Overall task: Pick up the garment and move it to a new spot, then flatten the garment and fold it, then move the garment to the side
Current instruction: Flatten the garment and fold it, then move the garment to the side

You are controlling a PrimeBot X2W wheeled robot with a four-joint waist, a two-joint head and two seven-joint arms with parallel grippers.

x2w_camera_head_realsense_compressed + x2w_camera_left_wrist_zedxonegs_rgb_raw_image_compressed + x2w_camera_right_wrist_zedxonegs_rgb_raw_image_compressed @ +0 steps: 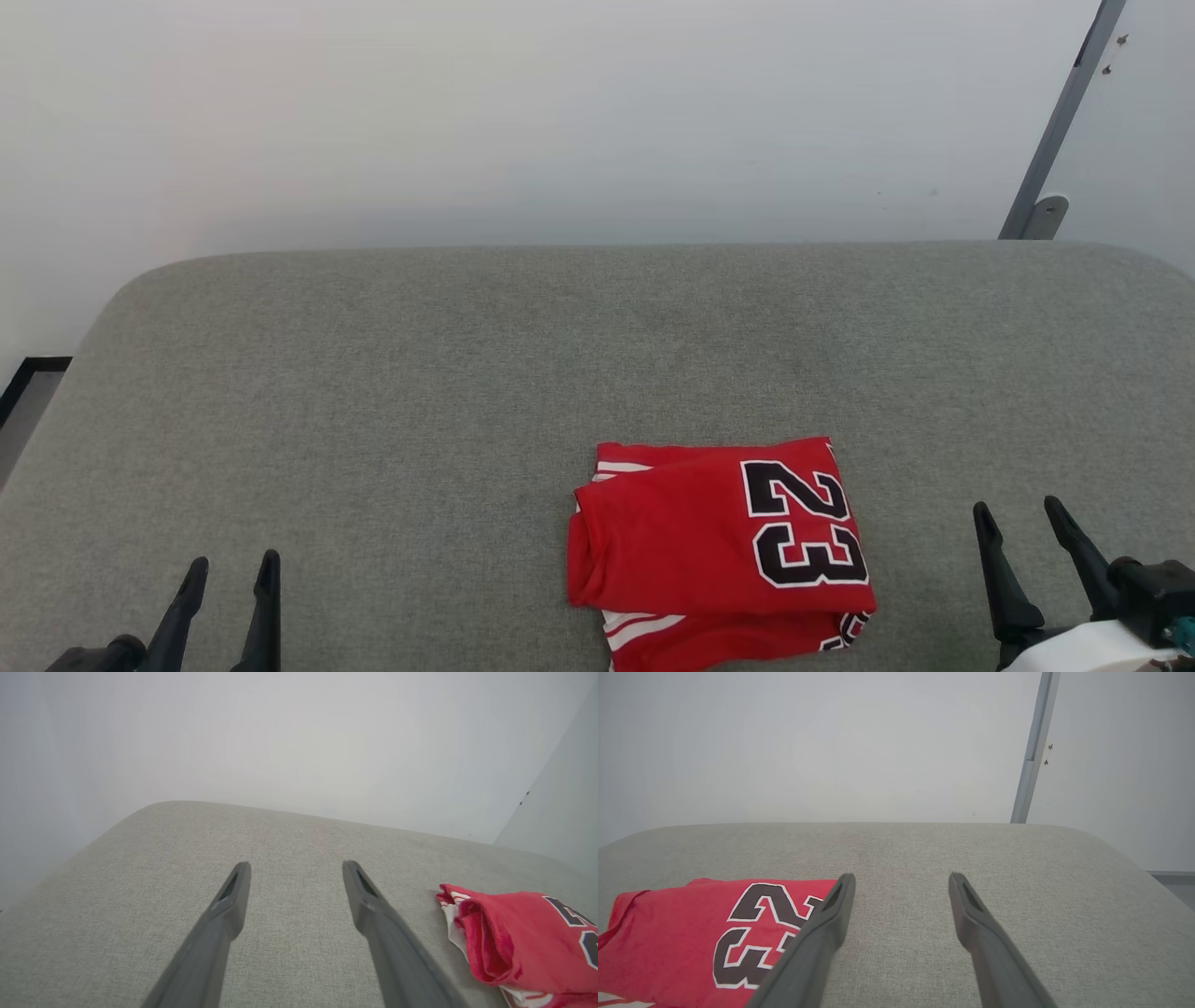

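Note:
The garment [719, 551] is a bright red jersey with a black, white-edged "23" and red-and-white striped trim. It lies folded into a compact rectangle on the grey padded table [420, 373], near the front edge and right of centre. My left gripper [230, 571] stands open at the lower left, well clear of the garment. At the lower right my right gripper [1019, 515] is open too, a short way right of the garment. In the left wrist view the garment [523, 938] lies right of my open left gripper [295, 869]. The right wrist view has the garment [705, 933] left of my open right gripper [901, 880].
A pale wall rises behind the table's far rounded edge. A grey metal post [1060, 121] slants up at the back right, seen again as the post [1034, 751] in the right wrist view. Dark floor edging [23, 383] shows past the table's left side.

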